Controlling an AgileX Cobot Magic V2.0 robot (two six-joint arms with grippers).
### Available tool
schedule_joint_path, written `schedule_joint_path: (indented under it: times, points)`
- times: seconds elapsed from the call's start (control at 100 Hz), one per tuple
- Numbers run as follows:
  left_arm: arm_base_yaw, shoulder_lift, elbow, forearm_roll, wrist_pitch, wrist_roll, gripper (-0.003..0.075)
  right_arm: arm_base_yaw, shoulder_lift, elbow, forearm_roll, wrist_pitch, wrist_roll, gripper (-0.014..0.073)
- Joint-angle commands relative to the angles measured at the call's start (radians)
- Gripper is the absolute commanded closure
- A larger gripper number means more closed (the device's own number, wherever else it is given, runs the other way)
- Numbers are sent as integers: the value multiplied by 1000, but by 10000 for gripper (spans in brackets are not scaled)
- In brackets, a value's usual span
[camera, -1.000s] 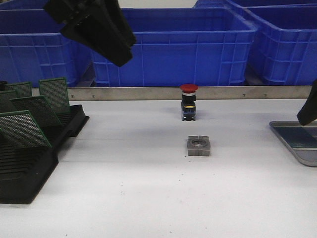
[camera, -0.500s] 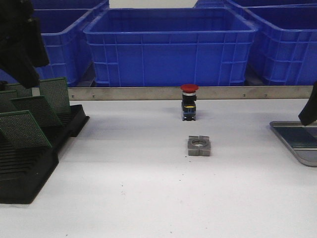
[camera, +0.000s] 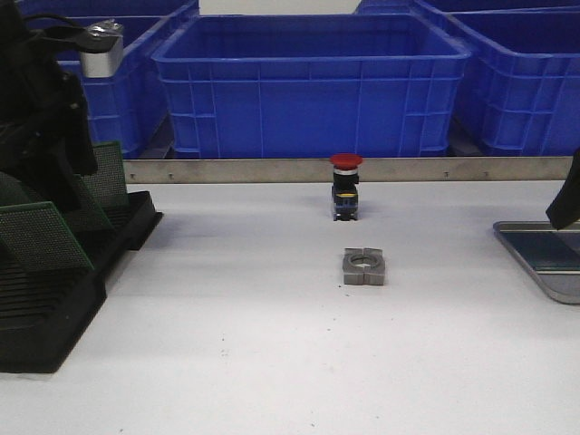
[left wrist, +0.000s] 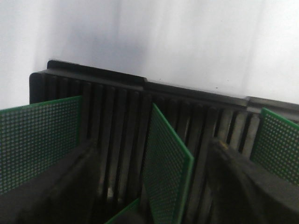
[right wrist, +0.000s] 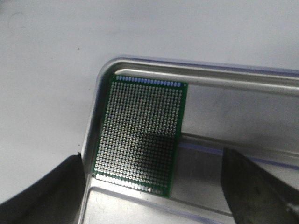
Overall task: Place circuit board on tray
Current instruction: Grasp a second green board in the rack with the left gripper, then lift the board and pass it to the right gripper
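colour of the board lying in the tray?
Green, covered in a fine grid of pale solder dots; the board in the tray shows best in the right wrist view.

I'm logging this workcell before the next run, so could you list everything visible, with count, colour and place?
Crates: at least four, blue, behind the table.
Rack: one, black, slotted, table's left.
Circuit boards in rack: at least three, green, standing in slots.
Circuit board on tray: one, green, flat in a corner.
Tray: one, grey, table's right edge.
Push button: one, red-capped, centre back.
Metal block: one, grey, centre.
Left tool: black, open, around a racked board.
Right tool: black, open, above the tray.
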Motion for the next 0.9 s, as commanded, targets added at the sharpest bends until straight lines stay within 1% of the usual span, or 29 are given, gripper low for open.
schedule_joint_path:
  times: [0.0,0.1,0.12,0.13,0.2,0.36,0.52,0.66,0.73,0.89]
  points:
    - [2,-41,-30,-10,-31,-12,397,-7,-39,-26,17,-2,-2,-20]
    - [2,-37,-30,14,-29,-12,587,-7,-39,-26,17,-2,-2,-20]
    - [2,-37,-30,14,-27,-12,612,-7,-39,-26,17,-2,-2,-20]
    - [2,-37,-30,14,-24,-12,647,-7,-39,-26,17,-2,-2,-20]
    - [2,-35,-30,14,-20,-12,736,-7,-39,-26,17,-2,-2,-20]
    - [0,-37,-45,14,7,-12,737,-7,-39,-28,17,0,-2,-20]
    - [-6,-53,-118,12,129,-12,737,-7,-65,-54,16,87,-6,-20]
    - [-24,-62,-209,-12,268,-12,737,-3,-118,-79,14,146,-68,-20]
    - [-37,-62,-251,-71,326,-12,737,4,-152,-84,14,166,-111,-20]
    - [-79,-64,-291,-278,323,-3,737,58,-237,-85,14,193,-265,-20]
